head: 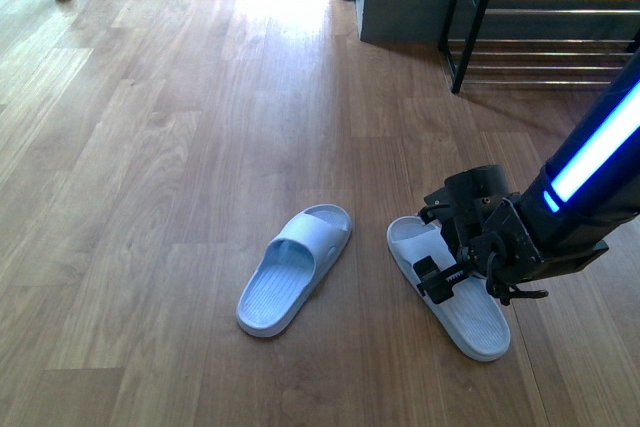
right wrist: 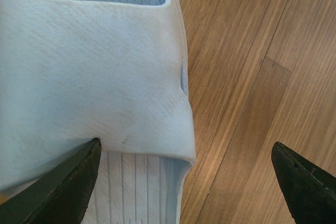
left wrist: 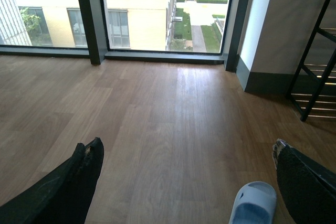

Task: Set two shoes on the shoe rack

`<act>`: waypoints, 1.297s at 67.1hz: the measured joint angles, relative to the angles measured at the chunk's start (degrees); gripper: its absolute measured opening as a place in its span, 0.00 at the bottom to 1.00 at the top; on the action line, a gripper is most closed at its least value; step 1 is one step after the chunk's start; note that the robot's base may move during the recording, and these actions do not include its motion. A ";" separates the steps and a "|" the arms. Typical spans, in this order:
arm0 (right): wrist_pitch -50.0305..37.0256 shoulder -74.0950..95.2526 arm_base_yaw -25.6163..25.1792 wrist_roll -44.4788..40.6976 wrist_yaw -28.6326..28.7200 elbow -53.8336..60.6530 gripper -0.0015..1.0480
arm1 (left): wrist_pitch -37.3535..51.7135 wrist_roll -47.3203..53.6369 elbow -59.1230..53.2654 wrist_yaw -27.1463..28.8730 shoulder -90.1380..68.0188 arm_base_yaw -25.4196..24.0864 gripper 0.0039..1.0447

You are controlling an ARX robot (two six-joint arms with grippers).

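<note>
Right gripper (head: 437,245), jaws wide, straddles the strap (right wrist: 94,72) of the right sandal (head: 470,312) on the floor (head: 150,147). The other sandal (head: 295,269) lies beside it, and the rack (head: 470,17) stands well behind. Left gripper (left wrist: 186,153) gapes wide.

I see a home-like room, wood plank floor (head: 150,147), tall dark-framed windows (left wrist: 52,9) onto apartment buildings (left wrist: 144,19), shoe rack (head: 475,22) by the wall (left wrist: 294,19).

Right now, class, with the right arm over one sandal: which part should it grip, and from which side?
Probably the arched strap of that sandal, from above: it stands clear of the ribbed footbed, so one finger can slip under while the other closes outside. The right tool is open at its edge.
</note>
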State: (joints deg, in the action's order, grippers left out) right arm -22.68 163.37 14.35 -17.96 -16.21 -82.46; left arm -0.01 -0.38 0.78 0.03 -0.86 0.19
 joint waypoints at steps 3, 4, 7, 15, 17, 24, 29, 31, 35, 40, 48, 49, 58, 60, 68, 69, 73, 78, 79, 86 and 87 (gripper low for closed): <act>-0.24 -1.99 -0.31 -0.70 2.08 2.10 0.91 | 0.00 0.00 0.00 0.00 0.00 0.00 0.91; -0.39 -2.71 -0.46 -1.31 3.15 2.84 0.91 | 0.00 0.00 0.00 0.00 0.00 0.00 0.91; -0.94 -4.00 -0.72 -2.60 4.92 4.39 0.91 | -0.02 0.00 0.00 0.00 0.00 0.00 0.91; -0.48 -3.72 -1.66 -4.59 6.32 4.94 0.91 | 0.00 0.00 0.00 0.00 0.00 0.00 0.91; -0.15 -3.48 -1.81 -4.72 6.49 4.83 0.91 | 0.00 0.00 0.00 0.00 0.00 0.00 0.91; 1.84 -2.71 -2.58 -5.44 7.78 4.24 0.91 | 0.00 0.00 0.00 0.00 0.00 0.00 0.91; 2.08 -2.71 -2.93 -5.53 9.92 4.90 0.91 | 0.00 0.00 0.00 0.00 0.00 0.00 0.91; 1.99 -2.84 -3.02 -5.73 10.43 5.16 0.91 | 0.00 0.00 0.00 0.00 0.00 0.00 0.91; 1.88 -2.84 -3.08 -6.25 10.47 5.16 0.91 | 0.00 0.00 0.00 0.00 0.00 0.00 0.91; 2.08 -2.12 -3.30 -6.84 9.94 3.93 0.91 | 0.00 0.00 0.00 0.00 0.00 0.00 0.91; 2.14 0.94 -3.89 -6.60 10.05 -0.85 0.91 | 0.00 0.00 0.00 0.00 0.00 0.00 0.91; 2.14 1.25 -3.91 -6.43 10.08 -1.29 0.91 | 0.00 -0.02 0.00 0.00 0.00 0.00 0.91; 3.50 4.79 -4.39 -4.85 12.35 -6.62 0.91 | 0.00 0.00 0.00 0.00 0.00 0.00 0.91; 3.72 5.11 -4.39 -4.70 12.63 -7.23 0.91 | -0.02 -0.02 0.00 0.00 0.00 0.00 0.91; 3.67 6.38 -4.11 -3.15 14.88 -9.44 0.79 | 0.00 0.00 0.00 0.00 0.00 0.00 0.91; 3.67 6.43 -4.04 -2.97 15.06 -9.57 0.78 | 0.00 0.00 0.00 0.00 0.00 0.00 0.91; 3.34 6.54 -3.72 -2.34 16.00 -9.92 0.69 | 0.00 0.00 0.00 0.00 0.00 0.00 0.91; 2.84 6.54 -3.23 -1.68 17.05 -9.99 0.58 | -0.02 0.00 0.00 0.00 0.00 0.00 0.91; 2.80 6.54 -3.17 -1.60 17.16 -9.99 0.56 | 0.00 0.00 0.00 0.00 0.00 0.00 0.91; 2.60 6.54 -2.69 -0.83 17.81 -9.99 0.41 | -0.02 0.00 0.00 0.00 0.00 0.00 0.91; 2.56 6.54 -2.62 -0.81 17.77 -9.99 0.38 | 0.00 0.00 0.00 0.00 0.00 0.00 0.91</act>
State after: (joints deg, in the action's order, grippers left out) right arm -20.12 169.90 11.73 -18.76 1.56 -92.44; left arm -0.01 -0.38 0.78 0.03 -0.86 0.19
